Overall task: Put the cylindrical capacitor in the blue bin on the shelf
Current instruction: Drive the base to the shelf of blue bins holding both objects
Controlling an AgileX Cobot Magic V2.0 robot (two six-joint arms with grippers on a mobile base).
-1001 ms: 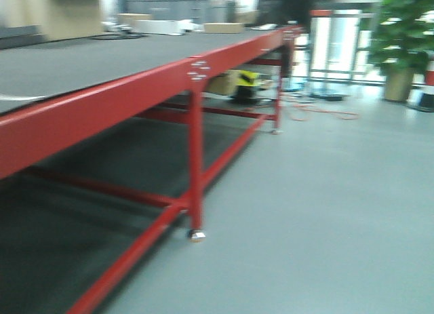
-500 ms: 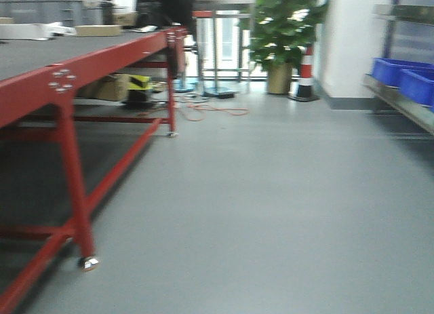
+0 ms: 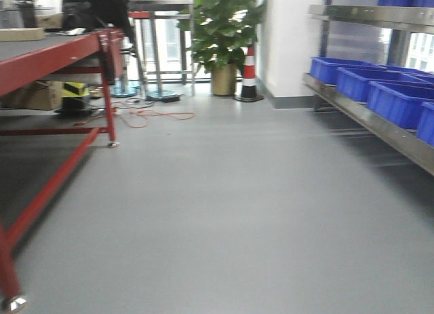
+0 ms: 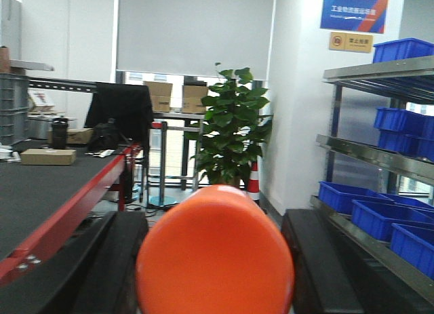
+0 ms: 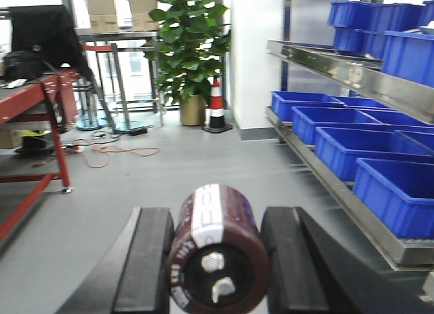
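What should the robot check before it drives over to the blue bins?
1. Is the capacitor held in the right gripper? Ok.
2. Is the left gripper shut on the orange cylinder? Ok.
3. Is the shelf in view, to the right? Ok.
4. Is the floor toward the shelf free? Ok.
5. Are the bins within reach from here? Probably not ok, since open floor lies between.
6. Which bin is the right one? Cannot tell.

Front view looks low along floor [image 3: 237,192]; wrist views face forward; all share shelf [image 3: 366,15] and plant [image 3: 220,26].
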